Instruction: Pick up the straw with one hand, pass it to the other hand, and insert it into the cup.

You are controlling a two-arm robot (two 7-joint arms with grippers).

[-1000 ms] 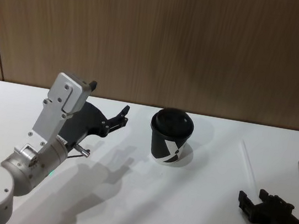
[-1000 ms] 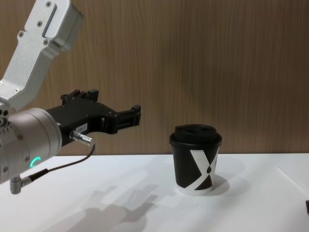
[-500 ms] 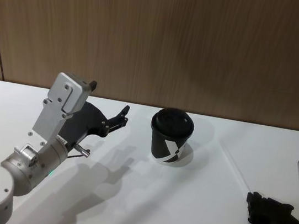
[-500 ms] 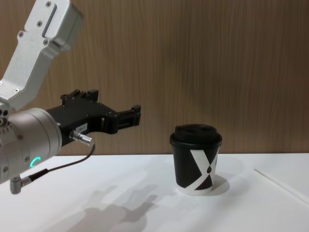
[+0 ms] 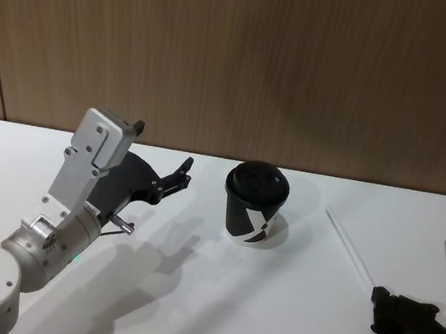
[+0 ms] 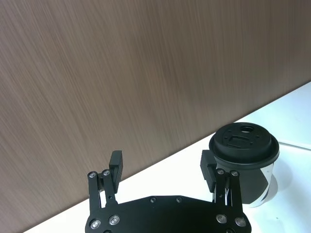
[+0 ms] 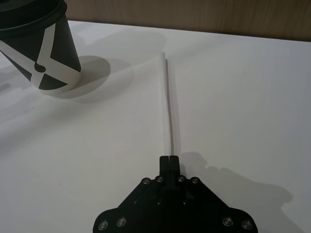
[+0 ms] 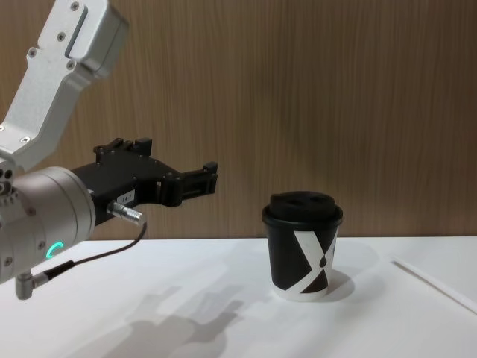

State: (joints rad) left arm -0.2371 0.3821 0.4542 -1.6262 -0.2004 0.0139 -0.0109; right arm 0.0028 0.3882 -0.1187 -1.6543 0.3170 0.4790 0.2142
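Right wrist view: right gripper pinched shut on near end of straw. Straw runs out toward cup, far tip apart from it. We cannot tell if far tip is clear of table. Left gripper wide open, empty, raised on cup's other side. We judge pickup in hand, handover not yet done. Next move calls for lifting straw and carrying it across, between the open left fingers.

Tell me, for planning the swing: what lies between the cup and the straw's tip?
Only bare table and the cup's shadow, in the right wrist view; the right gripper grips the straw's other end.
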